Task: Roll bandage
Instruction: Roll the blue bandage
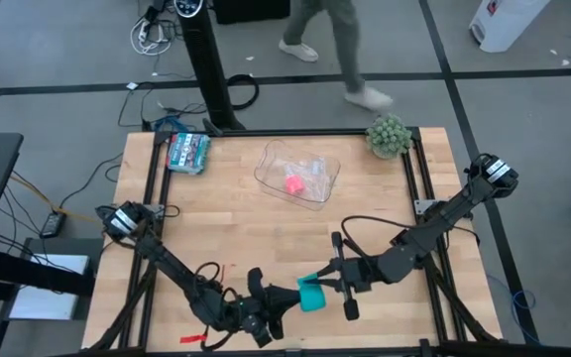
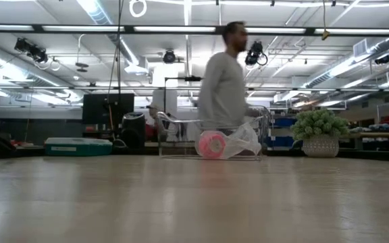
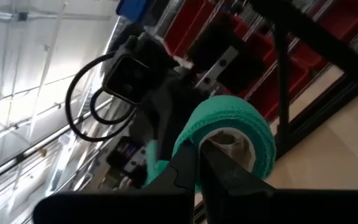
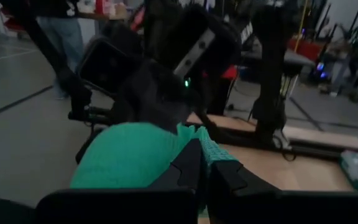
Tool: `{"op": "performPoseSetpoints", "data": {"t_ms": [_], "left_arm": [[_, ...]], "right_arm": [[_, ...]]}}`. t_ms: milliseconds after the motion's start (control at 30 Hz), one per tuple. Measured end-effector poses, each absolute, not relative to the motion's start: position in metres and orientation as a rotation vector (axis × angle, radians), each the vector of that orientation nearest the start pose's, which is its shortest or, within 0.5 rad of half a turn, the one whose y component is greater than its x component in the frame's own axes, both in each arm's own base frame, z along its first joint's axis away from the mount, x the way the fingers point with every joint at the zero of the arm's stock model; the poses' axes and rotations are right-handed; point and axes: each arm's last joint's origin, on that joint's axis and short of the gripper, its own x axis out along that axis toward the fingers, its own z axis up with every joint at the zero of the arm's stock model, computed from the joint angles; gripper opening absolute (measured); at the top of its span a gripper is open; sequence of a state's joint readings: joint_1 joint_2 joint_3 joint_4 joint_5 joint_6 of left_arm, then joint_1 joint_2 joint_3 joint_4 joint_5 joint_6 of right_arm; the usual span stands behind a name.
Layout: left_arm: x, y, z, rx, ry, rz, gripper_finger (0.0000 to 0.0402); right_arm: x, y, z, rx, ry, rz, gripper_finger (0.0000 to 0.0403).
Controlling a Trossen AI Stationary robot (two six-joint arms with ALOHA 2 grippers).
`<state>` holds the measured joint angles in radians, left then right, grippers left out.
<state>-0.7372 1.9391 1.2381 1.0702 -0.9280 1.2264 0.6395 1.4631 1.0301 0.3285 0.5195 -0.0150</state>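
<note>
The teal-green bandage is a compact roll with a hollow core, held up between both grippers near the table's near edge, a little right of the middle. My left gripper comes at it from the left and is shut on it. My right gripper comes from the right and is shut on the roll's outer layer. The low view shows neither the grippers nor the bandage. My left gripper pinches the roll's wall at its open end, one finger in the hollow core and the other outside. The fingers lie about level, coming from the table's left. The roll is lifted clear of the table. My right gripper pinches a loose edge of the bandage's outer layer between its two fingers. They come about level from the table's right. The roll's body bulges just beyond the fingers, clear of the table.
A clear plastic container with a small pink block sits at the far middle. A teal-patterned packet lies at the far left, a potted plant at the far right. A person walks beyond the far edge.
</note>
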Motion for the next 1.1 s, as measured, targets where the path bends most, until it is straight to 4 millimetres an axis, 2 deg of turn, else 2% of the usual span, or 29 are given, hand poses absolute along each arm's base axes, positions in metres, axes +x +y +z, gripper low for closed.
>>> {"op": "performPoseSetpoints", "data": {"t_ms": [233,400,567,667,833,1000,1100], "left_arm": [[0.325,-0.270,0.273,0.947,-0.090,0.321,0.0012],[0.324,-0.271,0.272,0.931,-0.095,0.308,0.0012],[0.324,-0.273,0.273,0.939,-0.097,0.296,0.0012],[0.323,-0.273,0.273,0.936,-0.099,0.296,0.0012],[0.321,-0.275,0.274,0.940,-0.092,0.299,0.0012],[0.319,-0.278,0.271,0.972,-0.065,0.287,0.0012],[0.317,-0.282,0.269,1.012,-0.048,0.259,0.0012]], "right_arm": [[0.273,0.187,0.303,-0.083,0.131,0.154,0.0008],[0.272,0.189,0.301,-0.061,0.152,0.176,0.0049],[0.277,0.183,0.302,0.129,0.151,0.185,0.0111],[0.281,0.178,0.301,0.272,0.177,0.202,0.0131],[0.285,0.169,0.301,0.520,0.228,0.190,0.0132],[0.288,0.145,0.307,0.722,0.286,0.181,0.0117],[0.291,0.132,0.306,0.768,0.309,0.126,0.0109]]}}
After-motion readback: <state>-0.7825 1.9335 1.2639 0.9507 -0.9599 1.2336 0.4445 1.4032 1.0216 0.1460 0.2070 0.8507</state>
